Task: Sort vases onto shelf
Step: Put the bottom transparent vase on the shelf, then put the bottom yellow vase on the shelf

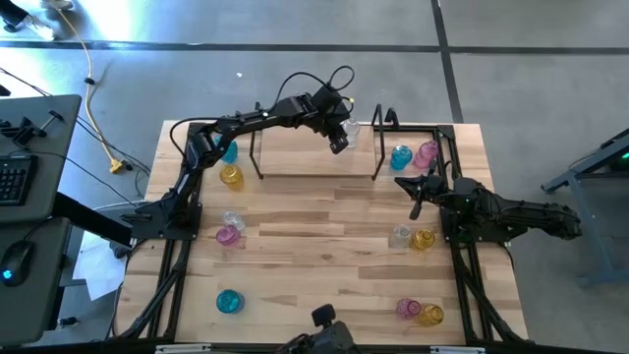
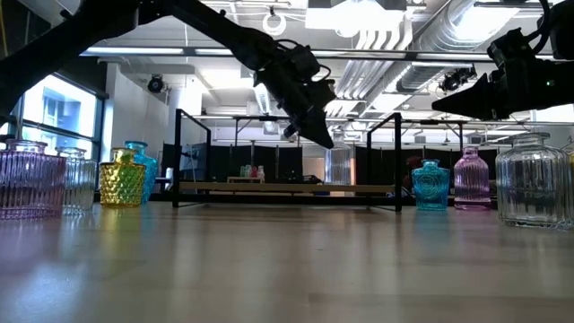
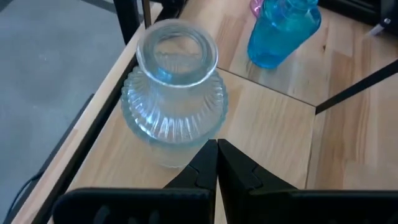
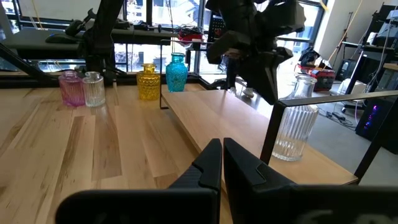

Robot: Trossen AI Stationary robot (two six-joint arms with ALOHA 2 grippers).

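Observation:
A clear ribbed vase (image 3: pixel 174 93) stands upright by its base on the shelf's (image 1: pixel 316 175) tier, at its right end; it also shows in the right wrist view (image 4: pixel 295 121) and the high view (image 1: pixel 352 129). My left gripper (image 3: pixel 216 146) is shut and hovers just above and beside this vase (image 4: pixel 273 96), touching nothing that I can see. My right gripper (image 4: pixel 221 144) is shut and raised over the table's right side (image 1: pixel 413 192), in front of the shelf's right end. Other vases stand about the table.
Teal (image 1: pixel 230 151) and yellow (image 1: pixel 232 176) vases stand left of the shelf, teal (image 1: pixel 400 156) and pink (image 1: pixel 426 152) ones to its right. Pairs stand at mid-left (image 1: pixel 229 229), mid-right (image 1: pixel 412 238) and near-right (image 1: pixel 420 312); a lone teal (image 1: pixel 229 301) stands near-left. The table's middle is bare wood.

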